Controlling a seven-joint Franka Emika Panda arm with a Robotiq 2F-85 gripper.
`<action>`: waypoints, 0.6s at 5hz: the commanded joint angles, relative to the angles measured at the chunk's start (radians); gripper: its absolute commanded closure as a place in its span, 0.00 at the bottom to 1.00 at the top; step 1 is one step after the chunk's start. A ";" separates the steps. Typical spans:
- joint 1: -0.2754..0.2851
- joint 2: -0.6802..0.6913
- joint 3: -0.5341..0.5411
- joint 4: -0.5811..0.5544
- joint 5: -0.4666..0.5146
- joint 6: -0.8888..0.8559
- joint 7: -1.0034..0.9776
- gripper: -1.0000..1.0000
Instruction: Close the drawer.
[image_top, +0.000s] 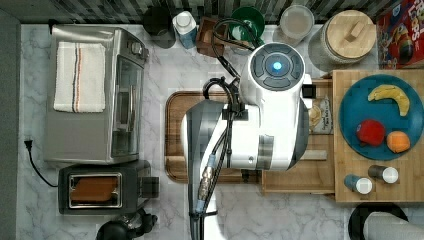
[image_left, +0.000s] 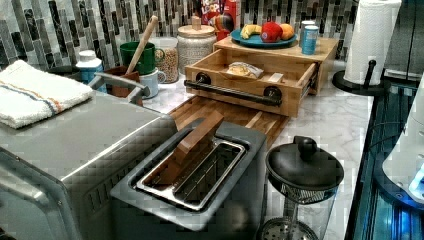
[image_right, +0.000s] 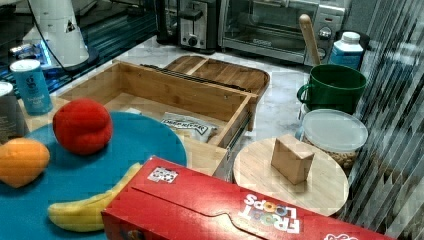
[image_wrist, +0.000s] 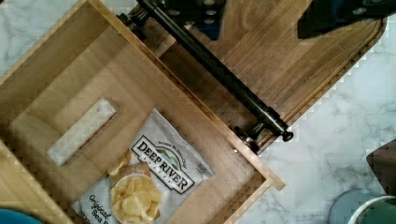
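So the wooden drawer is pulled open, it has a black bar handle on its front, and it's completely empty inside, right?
Not quite. The drawer is open and its black bar handle sits on the front, but it is not empty: the wrist view shows a bag of Deep River chips lying on its bottom. The left view shows the bag there too.

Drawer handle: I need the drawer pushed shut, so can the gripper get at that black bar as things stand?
Probably yes: the black bar handle on the open light-wood drawer lies bare just below the wrist, nothing covering it.
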 joint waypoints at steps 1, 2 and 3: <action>-0.006 0.003 0.000 0.000 0.000 0.002 -0.012 1.00; -0.002 0.003 -0.004 0.000 0.000 0.002 -0.012 1.00; 0.009 -0.003 0.010 -0.033 0.000 0.028 -0.053 0.00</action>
